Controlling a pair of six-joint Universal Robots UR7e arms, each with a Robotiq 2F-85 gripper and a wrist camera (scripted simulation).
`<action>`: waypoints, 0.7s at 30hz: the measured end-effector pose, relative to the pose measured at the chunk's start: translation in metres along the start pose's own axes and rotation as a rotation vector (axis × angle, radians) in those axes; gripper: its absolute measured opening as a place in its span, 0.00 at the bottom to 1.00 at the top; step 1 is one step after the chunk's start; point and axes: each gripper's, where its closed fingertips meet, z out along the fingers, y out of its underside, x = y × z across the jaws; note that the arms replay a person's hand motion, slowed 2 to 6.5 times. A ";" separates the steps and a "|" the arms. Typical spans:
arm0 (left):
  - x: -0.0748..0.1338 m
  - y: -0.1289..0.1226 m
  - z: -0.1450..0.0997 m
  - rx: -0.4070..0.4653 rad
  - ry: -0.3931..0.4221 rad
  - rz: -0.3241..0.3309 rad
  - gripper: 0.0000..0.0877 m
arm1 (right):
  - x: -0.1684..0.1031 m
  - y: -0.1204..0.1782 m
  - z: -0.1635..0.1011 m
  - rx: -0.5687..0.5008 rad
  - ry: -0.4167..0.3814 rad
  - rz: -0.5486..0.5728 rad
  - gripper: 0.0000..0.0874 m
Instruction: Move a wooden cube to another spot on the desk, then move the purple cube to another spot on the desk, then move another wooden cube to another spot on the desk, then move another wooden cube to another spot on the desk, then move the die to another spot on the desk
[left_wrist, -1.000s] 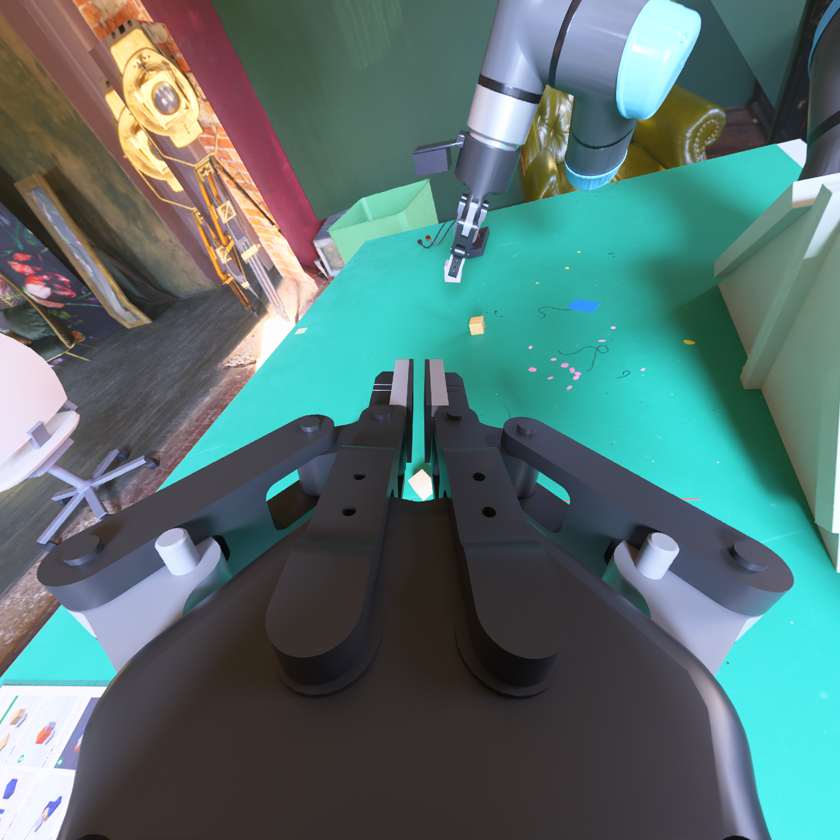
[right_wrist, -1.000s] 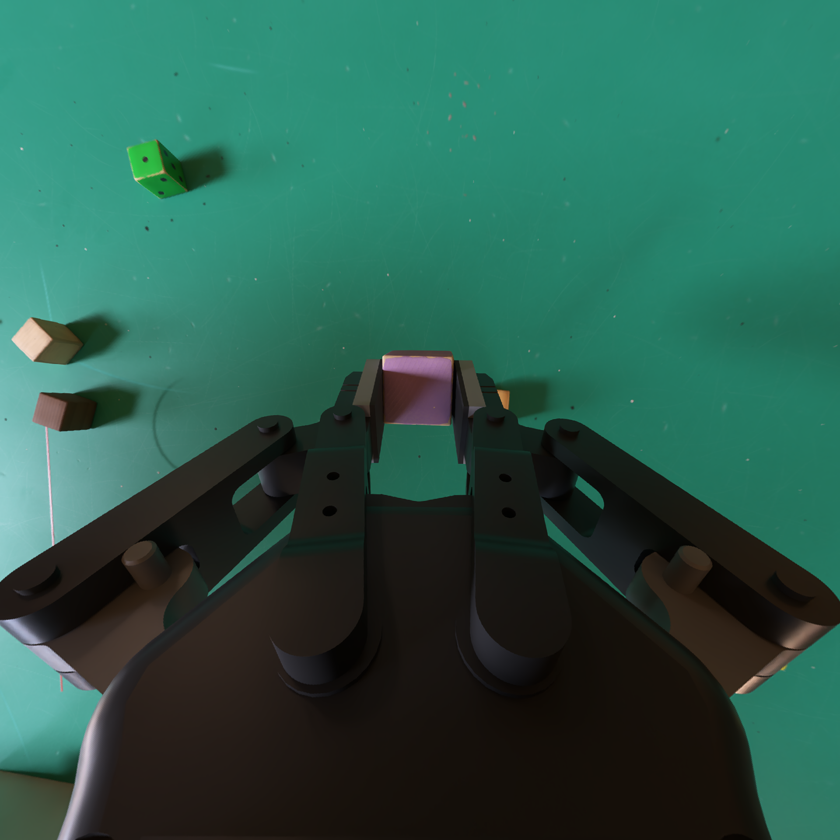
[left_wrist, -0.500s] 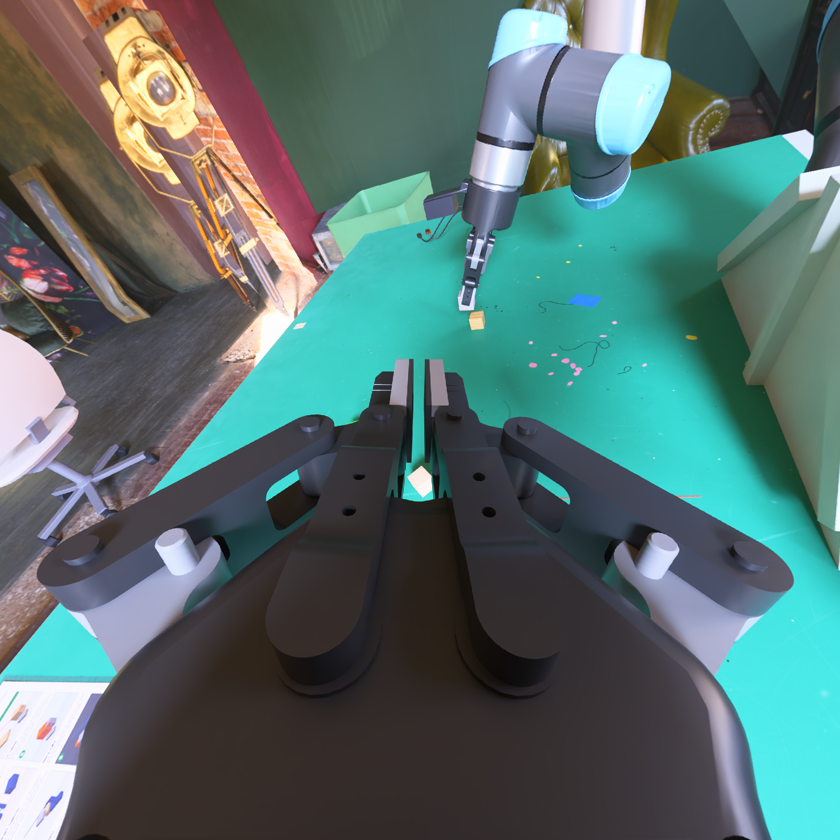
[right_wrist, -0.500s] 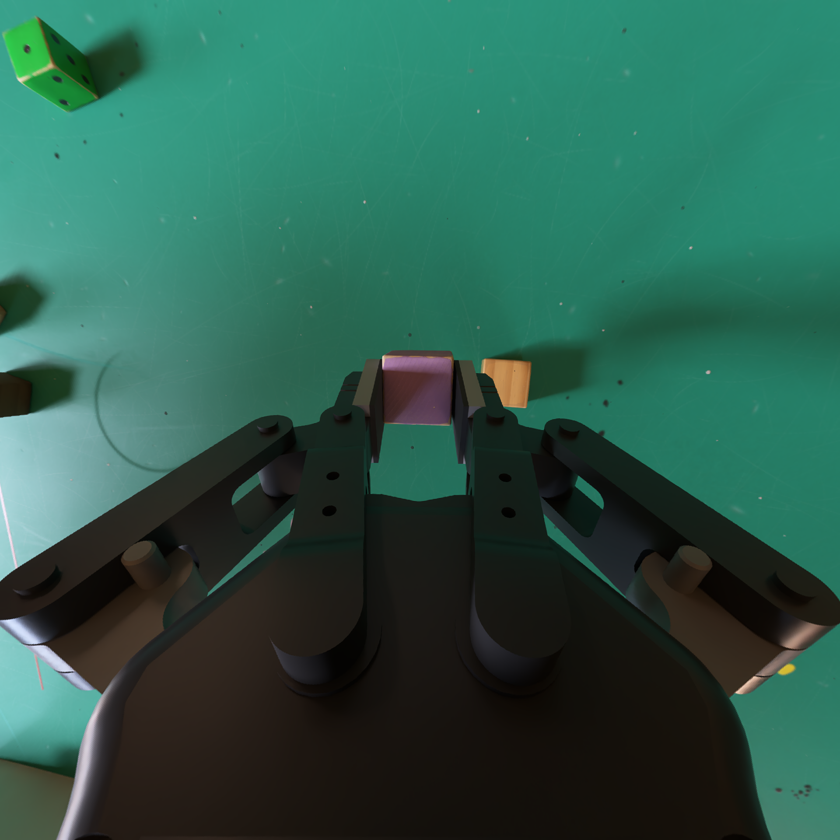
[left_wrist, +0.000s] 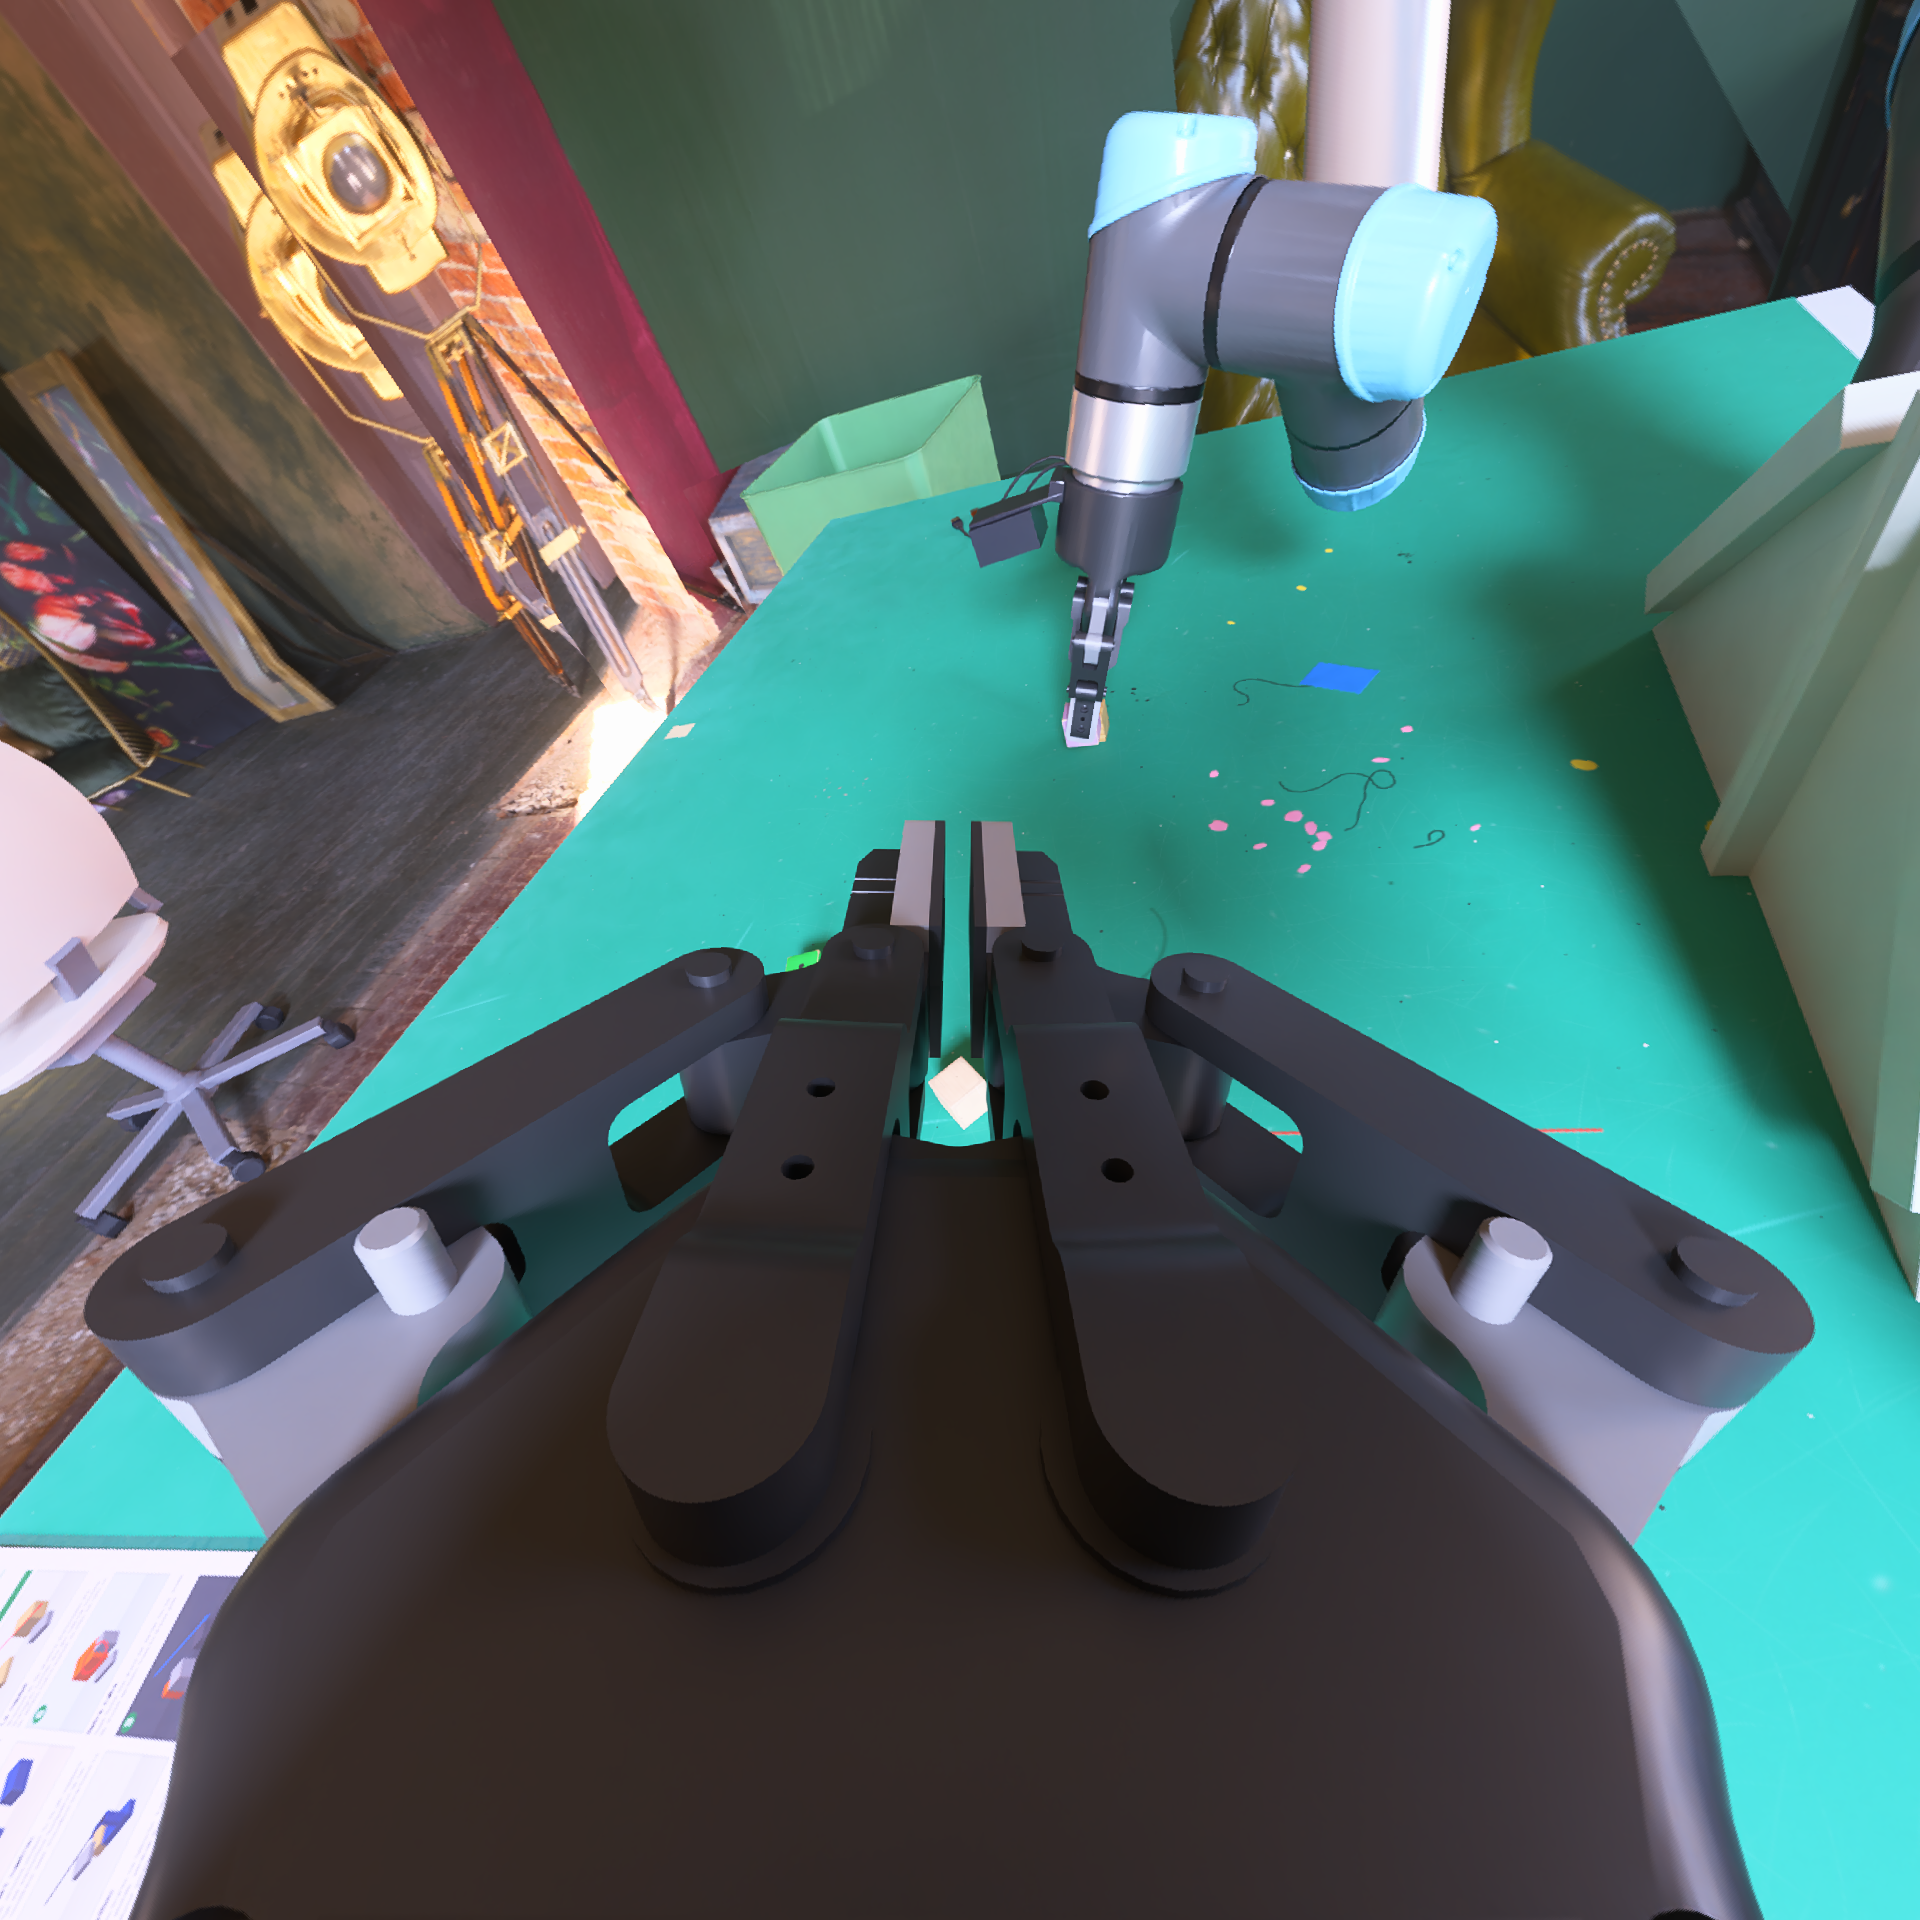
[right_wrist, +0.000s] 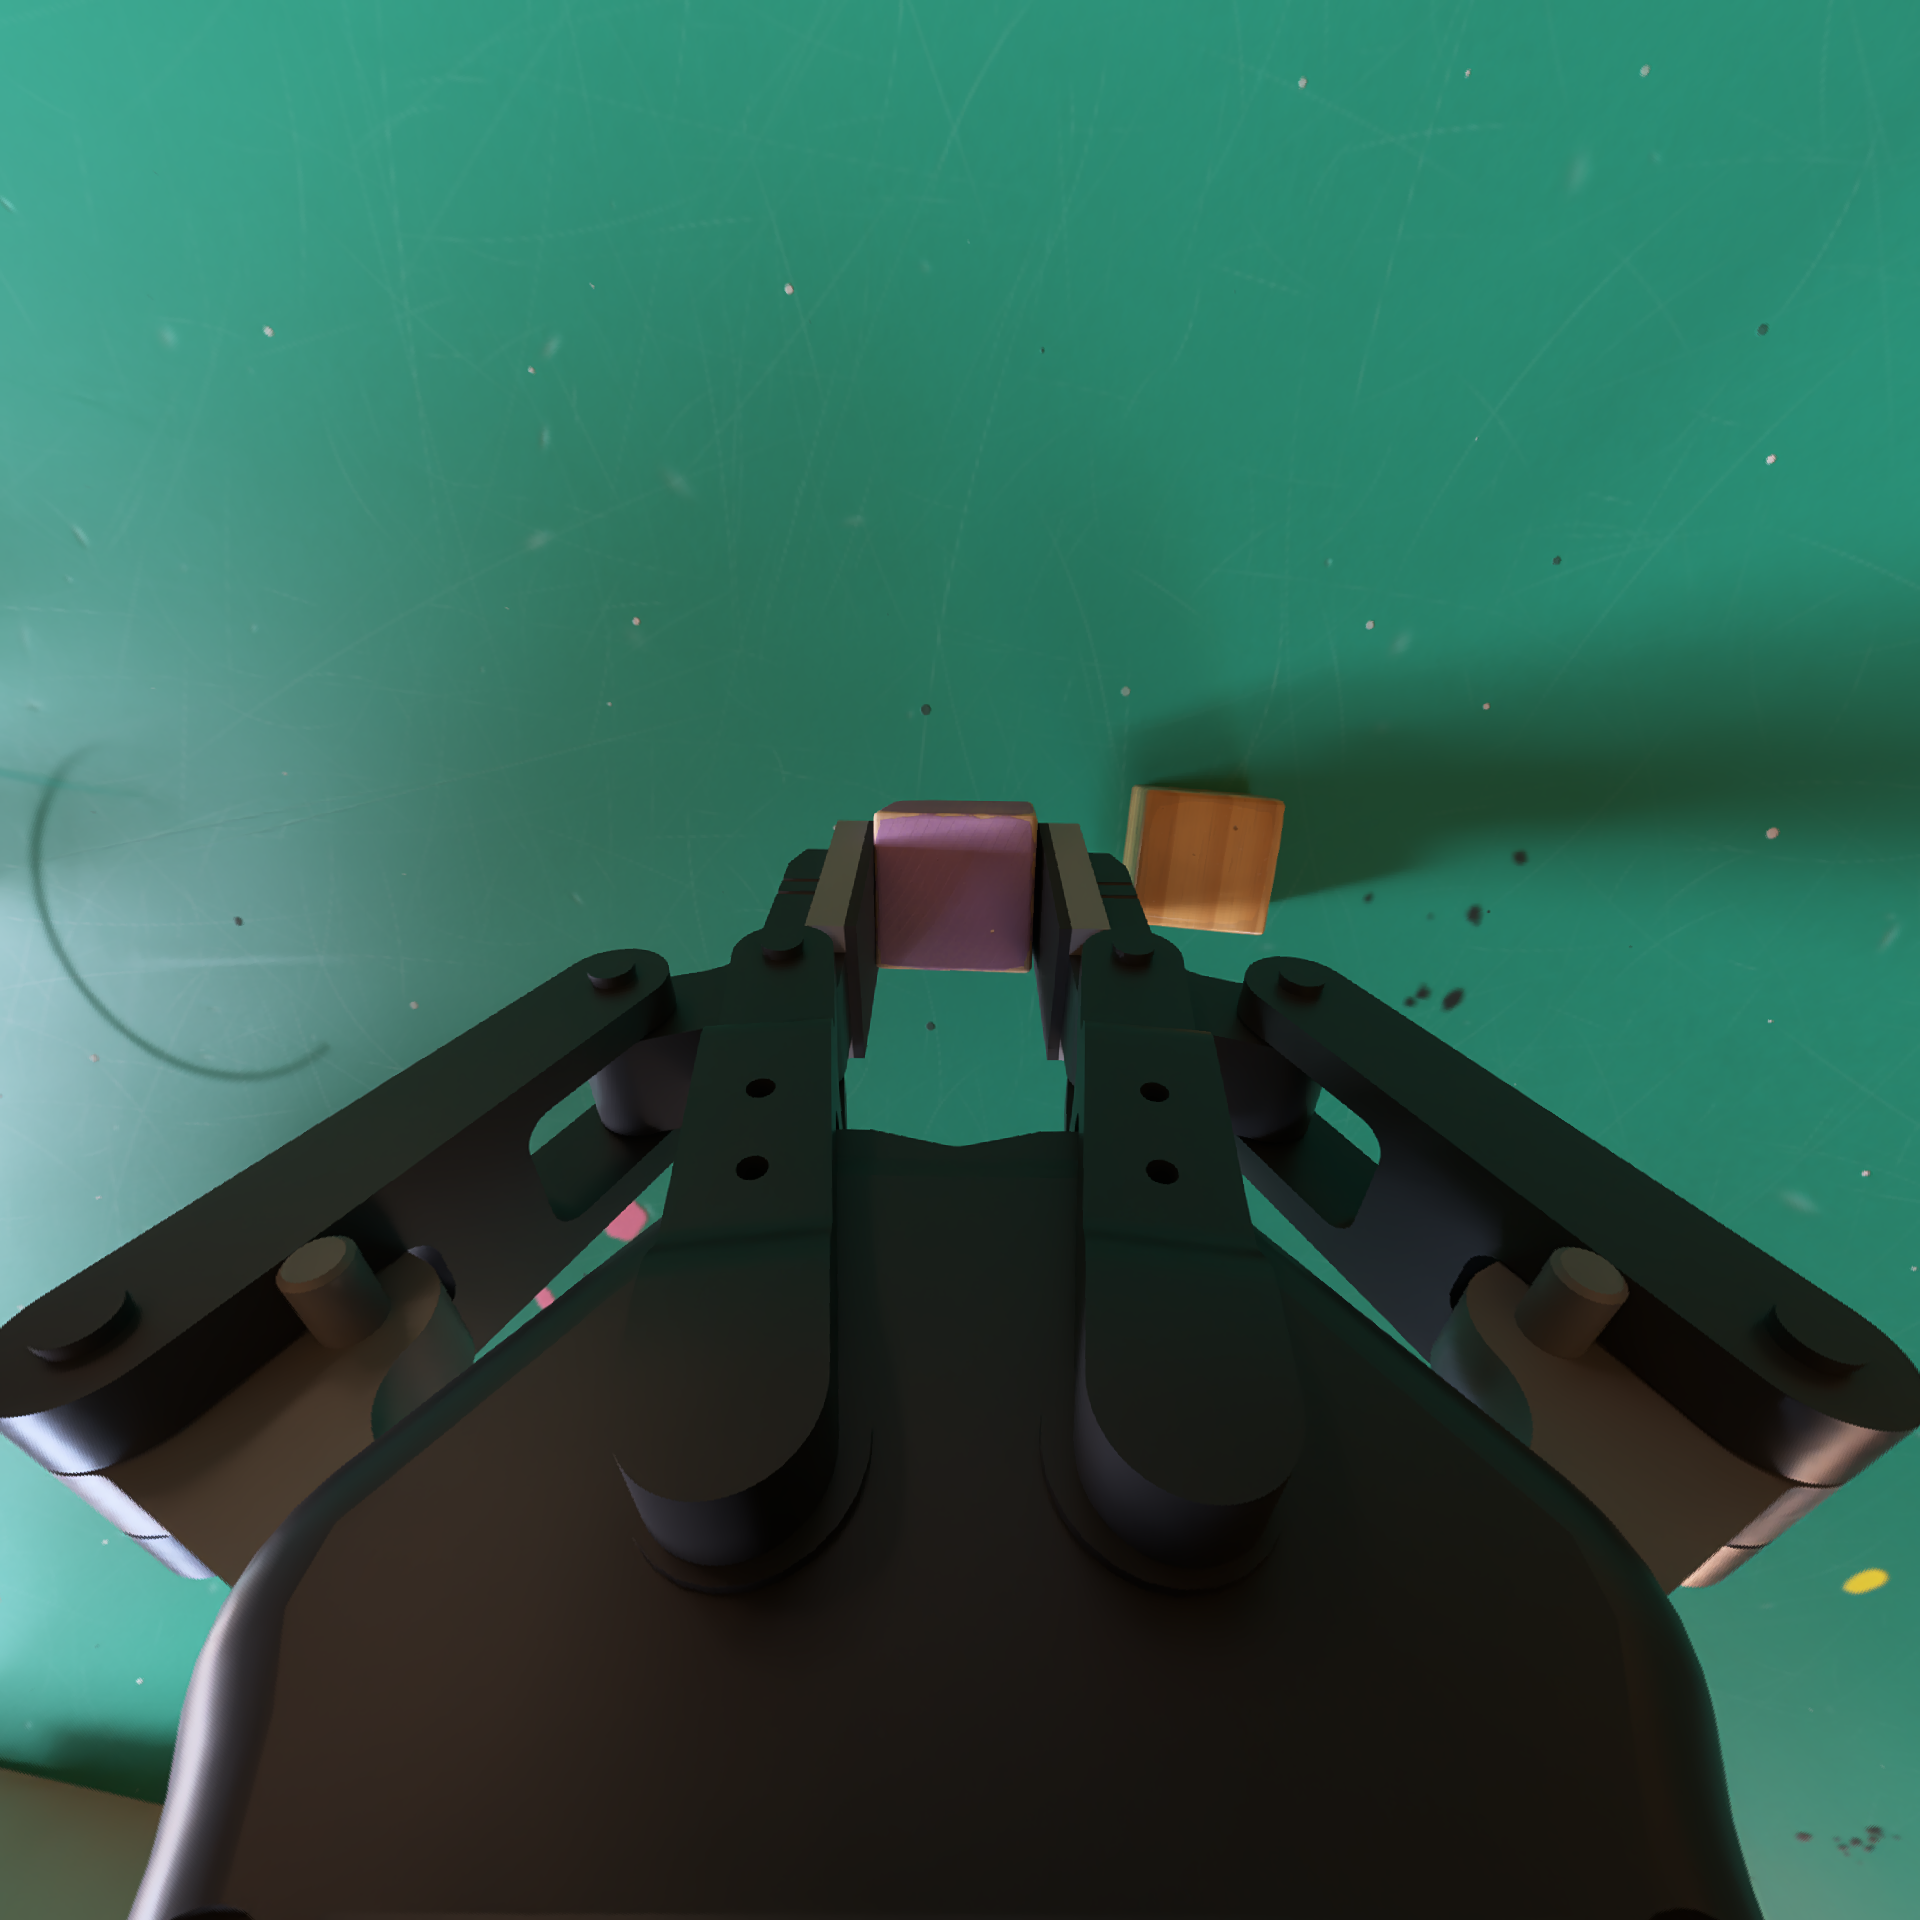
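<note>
My right gripper (right_wrist: 956, 883) is shut on the purple cube (right_wrist: 954, 888) and holds it close over the green desk (right_wrist: 935, 416). An orange wooden cube (right_wrist: 1205, 860) lies on the desk just right of the right fingers. In the left wrist view the right gripper (left_wrist: 1084, 727) reaches down at the far middle of the desk, the orange cube (left_wrist: 1102, 719) peeking out beside it. My left gripper (left_wrist: 958, 873) is shut and empty above the desk. A pale wooden cube (left_wrist: 958, 1091) shows below, between its fingers. A sliver of the green die (left_wrist: 800, 961) shows at its left finger.
A pale cabinet (left_wrist: 1829, 727) stands along the desk's right side. A green bin (left_wrist: 883, 457) sits past the far edge. A printed sheet (left_wrist: 73, 1704) lies at the near left corner. A blue patch (left_wrist: 1340, 677) and pink flecks (left_wrist: 1288, 821) mark the desk. The left edge drops to the floor.
My right gripper has come lower and nearer with the purple cube, down beside the orange cube. The die and the other cubes have left its view. My left gripper has moved slightly.
</note>
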 end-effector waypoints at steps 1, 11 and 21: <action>0.000 0.000 0.000 -0.001 0.000 -0.001 0.05 | 0.001 0.001 0.001 -0.006 0.006 -0.002 0.30; -0.001 0.002 0.002 -0.010 0.000 -0.005 0.05 | 0.003 0.008 0.012 -0.051 0.041 -0.007 0.30; -0.001 0.004 0.004 -0.018 0.001 -0.005 0.05 | 0.003 0.011 0.015 -0.065 0.040 -0.003 0.30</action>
